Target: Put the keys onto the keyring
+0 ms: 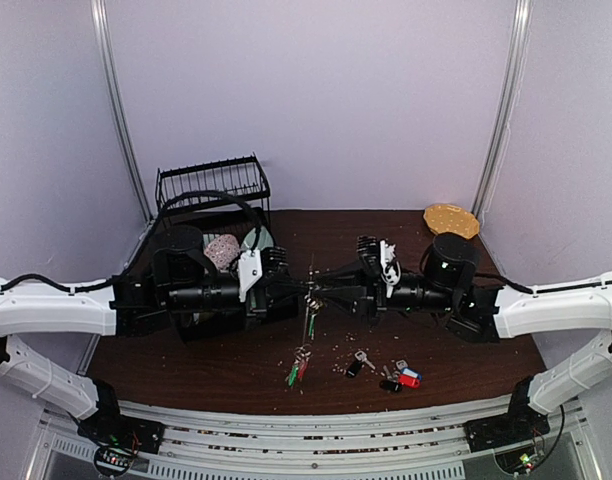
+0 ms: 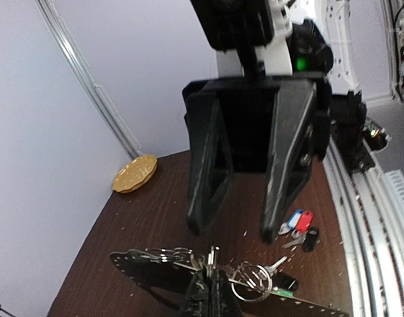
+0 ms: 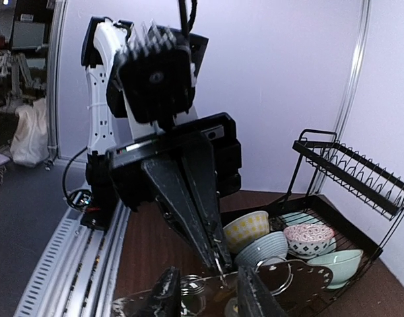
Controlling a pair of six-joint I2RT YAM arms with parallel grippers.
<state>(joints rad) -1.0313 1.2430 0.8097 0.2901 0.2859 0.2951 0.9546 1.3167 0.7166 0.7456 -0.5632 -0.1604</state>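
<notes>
My two grippers meet above the middle of the table. The left gripper (image 1: 303, 290) (image 2: 212, 272) is shut on the keyring (image 2: 142, 261) (image 3: 307, 272), a wide thin loop with a scalloped edge held roughly level. Small split rings and a key (image 2: 277, 263) with a green tag (image 1: 312, 322) hang from it at the grip. The right gripper (image 1: 323, 290) (image 3: 206, 274) stands open, one finger on each side of the loop, gripping nothing. More keys lie on the table: green and red tags (image 1: 298, 370), a black one (image 1: 355, 366), and a blue, red and black cluster (image 1: 406, 376) (image 2: 298, 221).
A black wire dish rack (image 1: 211, 188) (image 3: 350, 168) with several bowls (image 3: 247, 230) stands at the back left, close behind the left arm. A round tan plate (image 1: 451, 220) (image 2: 134, 174) lies at the back right corner. Pale crumbs speckle the dark table (image 1: 236, 365).
</notes>
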